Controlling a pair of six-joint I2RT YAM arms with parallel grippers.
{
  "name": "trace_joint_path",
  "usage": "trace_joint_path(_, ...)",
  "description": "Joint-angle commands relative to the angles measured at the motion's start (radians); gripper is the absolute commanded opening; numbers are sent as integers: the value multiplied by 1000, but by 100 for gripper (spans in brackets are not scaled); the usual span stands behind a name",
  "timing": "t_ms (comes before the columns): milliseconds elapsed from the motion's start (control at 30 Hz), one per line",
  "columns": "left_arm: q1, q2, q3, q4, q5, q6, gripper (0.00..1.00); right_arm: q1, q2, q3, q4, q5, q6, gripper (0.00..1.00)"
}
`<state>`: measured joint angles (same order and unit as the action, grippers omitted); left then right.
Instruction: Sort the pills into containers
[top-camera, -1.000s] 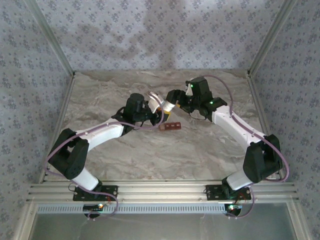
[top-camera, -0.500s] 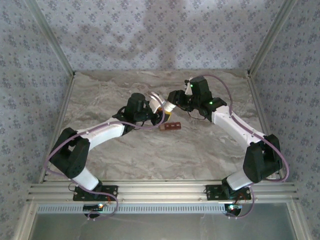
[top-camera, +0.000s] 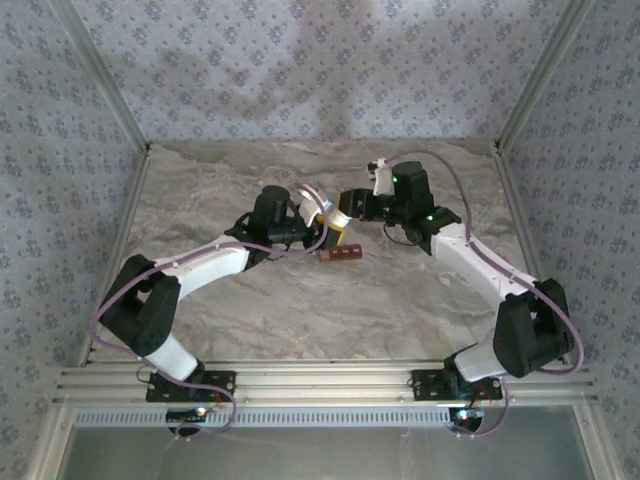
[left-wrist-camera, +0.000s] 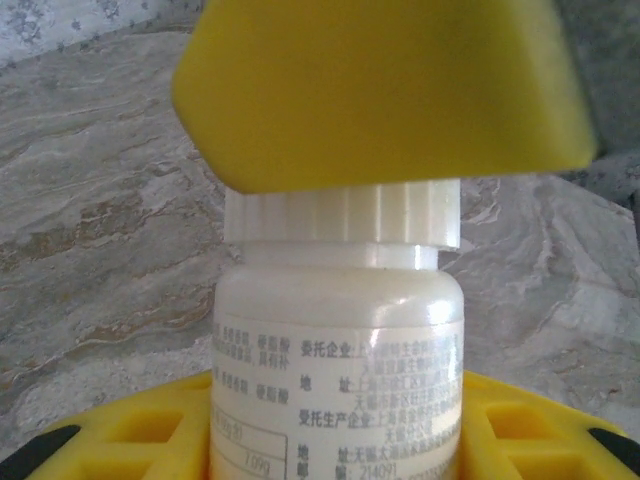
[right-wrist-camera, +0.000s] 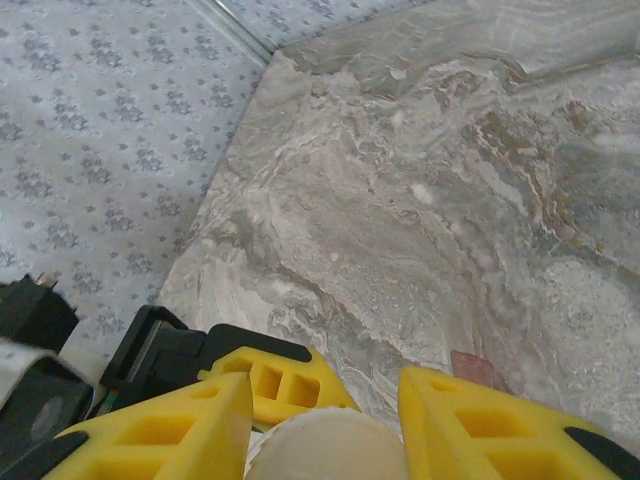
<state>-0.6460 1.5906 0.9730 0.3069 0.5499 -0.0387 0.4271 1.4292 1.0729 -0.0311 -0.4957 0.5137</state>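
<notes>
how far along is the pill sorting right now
Done: no pills visibly sorted. In hand: the left gripper holds the white plastic pill bottle, and the right gripper grips its ribbed white cap. Remaining: uncapping, then filling the dark red-brown strip of four compartments lying on the marble table.

Left pincer (top-camera: 322, 226) and right pincer (top-camera: 349, 204) clamp the bottle (top-camera: 333, 212) beside the containers (top-camera: 342, 253); table (top-camera: 300, 310) around lies open.
</notes>
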Motion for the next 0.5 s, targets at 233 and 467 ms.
trace_joint_path(233,10,-6,53,26,-5,57,0,-60,-29,11,-14,2,228,80)
trace_joint_path(467,-7,-6,55,-20,-69,131,0,-58,14,25,-23,35,361,83)
